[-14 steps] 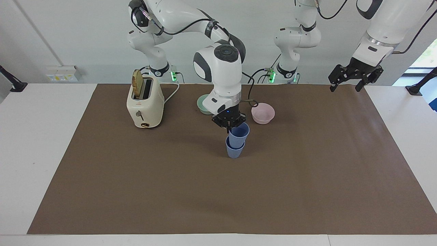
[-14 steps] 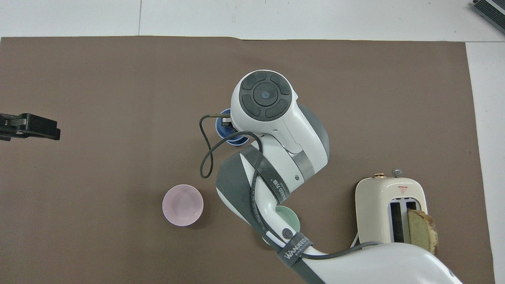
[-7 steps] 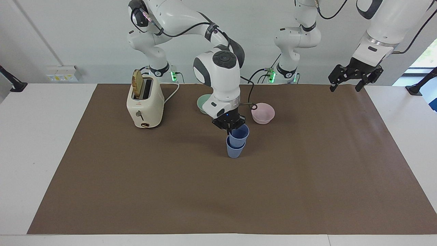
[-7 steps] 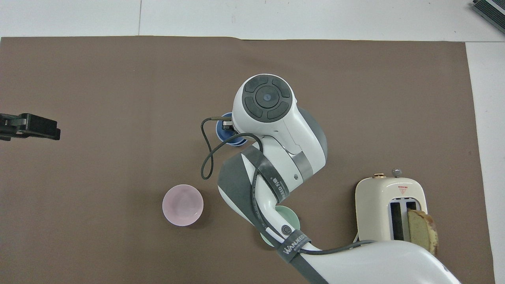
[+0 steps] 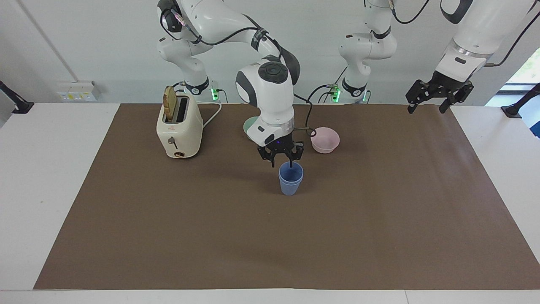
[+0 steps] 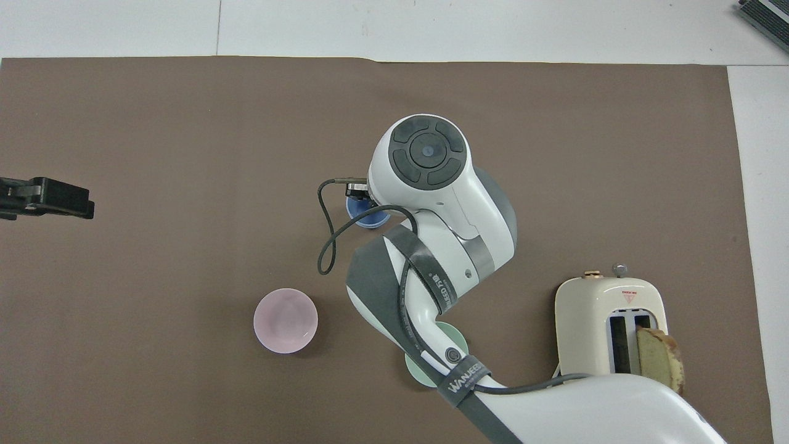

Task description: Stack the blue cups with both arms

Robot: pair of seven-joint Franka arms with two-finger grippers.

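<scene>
The two blue cups (image 5: 290,179) stand nested, one inside the other, upright on the middle of the brown mat. In the overhead view only a part of their rim (image 6: 370,217) shows beside the right wrist. My right gripper (image 5: 282,161) hangs just above the cups' rim, open and holding nothing, with one fingertip (image 5: 291,164) at the rim. In the overhead view this gripper is hidden under its own wrist. My left gripper (image 5: 426,107) waits open and empty in the air over the mat's side at the left arm's end; it also shows in the overhead view (image 6: 61,198).
A pink bowl (image 5: 325,139) (image 6: 285,320) and a mint-green bowl (image 5: 249,126) (image 6: 459,338) lie nearer to the robots than the cups. A cream toaster (image 5: 179,126) (image 6: 610,327) with a bread slice stands toward the right arm's end. The brown mat (image 5: 379,236) covers the table.
The right gripper has opened and let go of the upper cup, which dropped fully into the lower one. The gripper stayed at about the same height. The left arm has not moved.
</scene>
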